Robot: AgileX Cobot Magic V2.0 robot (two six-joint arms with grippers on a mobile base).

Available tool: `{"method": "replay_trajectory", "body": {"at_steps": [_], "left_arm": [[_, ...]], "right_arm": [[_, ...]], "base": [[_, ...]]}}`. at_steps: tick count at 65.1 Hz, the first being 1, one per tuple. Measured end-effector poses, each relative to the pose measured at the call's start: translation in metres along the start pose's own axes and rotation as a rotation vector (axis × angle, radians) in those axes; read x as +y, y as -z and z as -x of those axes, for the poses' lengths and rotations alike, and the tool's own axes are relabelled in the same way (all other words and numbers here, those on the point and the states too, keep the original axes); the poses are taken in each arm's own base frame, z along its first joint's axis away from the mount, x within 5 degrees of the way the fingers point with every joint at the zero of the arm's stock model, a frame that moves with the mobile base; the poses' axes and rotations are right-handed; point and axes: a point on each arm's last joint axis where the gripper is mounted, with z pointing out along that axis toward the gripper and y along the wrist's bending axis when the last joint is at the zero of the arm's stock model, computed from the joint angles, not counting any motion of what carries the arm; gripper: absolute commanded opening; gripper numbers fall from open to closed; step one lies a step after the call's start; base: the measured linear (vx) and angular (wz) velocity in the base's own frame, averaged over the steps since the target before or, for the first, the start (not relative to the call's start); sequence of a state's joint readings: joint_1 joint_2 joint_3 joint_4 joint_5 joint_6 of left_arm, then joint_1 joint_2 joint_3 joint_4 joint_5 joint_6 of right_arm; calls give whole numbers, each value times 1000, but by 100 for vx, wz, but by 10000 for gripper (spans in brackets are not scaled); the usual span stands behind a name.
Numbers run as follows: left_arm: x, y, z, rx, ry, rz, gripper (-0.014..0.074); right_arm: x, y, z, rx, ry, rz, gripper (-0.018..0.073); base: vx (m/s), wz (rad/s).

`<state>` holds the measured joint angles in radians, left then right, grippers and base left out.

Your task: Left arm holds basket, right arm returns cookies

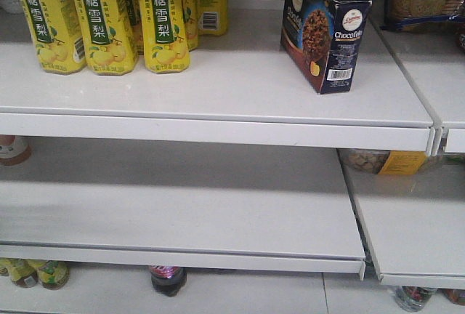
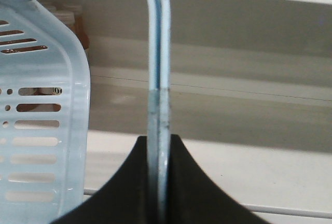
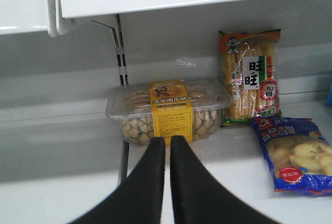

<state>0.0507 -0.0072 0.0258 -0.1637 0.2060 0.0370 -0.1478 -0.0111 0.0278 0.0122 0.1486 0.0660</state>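
Cookies [image 1: 323,27] upright on top shelf [image 1: 218,103], right end near front edge, turned at angle, well apart from yellow drink cartons [image 1: 94,16] at left. Left tool [image 2: 160,182] clamped on basket [image 2: 36,130] handle hoops (both pinched together). Right tool [image 3: 167,146] empty, fingers nearly together, facing clear cracker tub [image 3: 168,110] on lower shelf

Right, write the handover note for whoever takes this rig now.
Left gripper: shut on the basket handle; basket hangs beside it.
Right gripper: shut, empty, facing a clear cracker tub on a lower shelf.
Cookies: standing upright on the top shelf, right of the yellow drink cartons.
Done: cookies returned, it seems.
Left: probably only pulling the right arm back.
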Motion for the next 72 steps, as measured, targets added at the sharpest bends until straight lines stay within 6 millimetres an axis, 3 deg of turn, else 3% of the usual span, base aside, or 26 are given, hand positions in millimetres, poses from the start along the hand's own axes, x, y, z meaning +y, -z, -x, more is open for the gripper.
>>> {"method": "replay_trajectory", "body": {"at_steps": [40,56,72], "left_arm": [[0,0,0,3,-1,0,-3],[3,0,1,-8,-186,38,-3],[3,0,7,-69,-224,41,-3]], "right_arm": [[0,0,0,-2,0,0,-6],[0,0,0,-2,0,0,-6],[0,0,0,-2,0,0,-6]], "base": [[0,0],[0,0],[0,0]]}}
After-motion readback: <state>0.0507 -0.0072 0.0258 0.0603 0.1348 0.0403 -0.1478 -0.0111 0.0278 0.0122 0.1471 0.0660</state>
